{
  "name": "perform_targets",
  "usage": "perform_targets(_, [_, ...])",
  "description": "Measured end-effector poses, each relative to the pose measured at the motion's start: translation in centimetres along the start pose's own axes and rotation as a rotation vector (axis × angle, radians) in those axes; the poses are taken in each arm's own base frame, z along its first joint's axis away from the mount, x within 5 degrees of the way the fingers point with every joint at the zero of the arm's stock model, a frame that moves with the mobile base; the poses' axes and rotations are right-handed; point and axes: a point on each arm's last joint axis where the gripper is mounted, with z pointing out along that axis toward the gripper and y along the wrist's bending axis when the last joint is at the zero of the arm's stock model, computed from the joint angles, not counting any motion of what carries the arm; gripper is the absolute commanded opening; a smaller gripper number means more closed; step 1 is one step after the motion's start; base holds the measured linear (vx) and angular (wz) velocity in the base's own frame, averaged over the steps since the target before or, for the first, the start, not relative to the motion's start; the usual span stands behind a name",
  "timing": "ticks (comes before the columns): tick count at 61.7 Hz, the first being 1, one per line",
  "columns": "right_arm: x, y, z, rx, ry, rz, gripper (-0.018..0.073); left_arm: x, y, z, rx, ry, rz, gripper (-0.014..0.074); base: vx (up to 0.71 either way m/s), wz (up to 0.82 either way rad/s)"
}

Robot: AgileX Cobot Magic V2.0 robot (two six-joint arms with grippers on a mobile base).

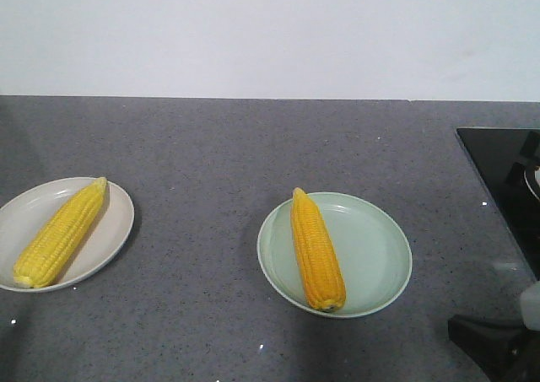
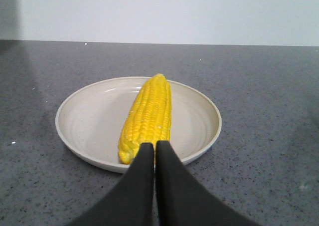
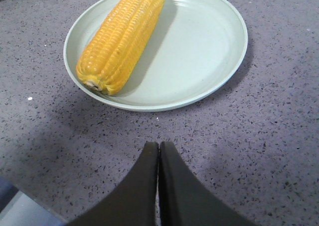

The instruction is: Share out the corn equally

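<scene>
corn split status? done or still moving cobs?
Looks done: one corn cob lies in the beige plate, one corn cob in the green plate. Nothing in hand: the left gripper and the right gripper are both shut and empty, short of the plates. No loose cobs visible on the counter, so nothing seems left.

Kitchen, grey speckled stone countertop (image 1: pixel 253 146), black glass cooktop (image 1: pixel 498 171) at right, plain white wall (image 1: pixel 270 36)
</scene>
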Motion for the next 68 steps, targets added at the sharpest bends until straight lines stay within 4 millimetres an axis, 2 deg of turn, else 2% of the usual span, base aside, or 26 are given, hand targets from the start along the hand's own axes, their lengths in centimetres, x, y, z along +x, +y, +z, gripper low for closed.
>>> perform_targets(30, [0.0,0.0,0.0,0.000,0.000,0.000,-0.0006,0.0,-0.1,-1.7,0.020,-0.116,-0.001,-0.0006,0.00,0.00])
perform_targets(68, [0.0,0.0,0.0,-0.001,0.001,0.001,-0.0006,0.1,0.0,-1.8,0.008,-0.108,0.068,-0.0006,0.00,0.00])
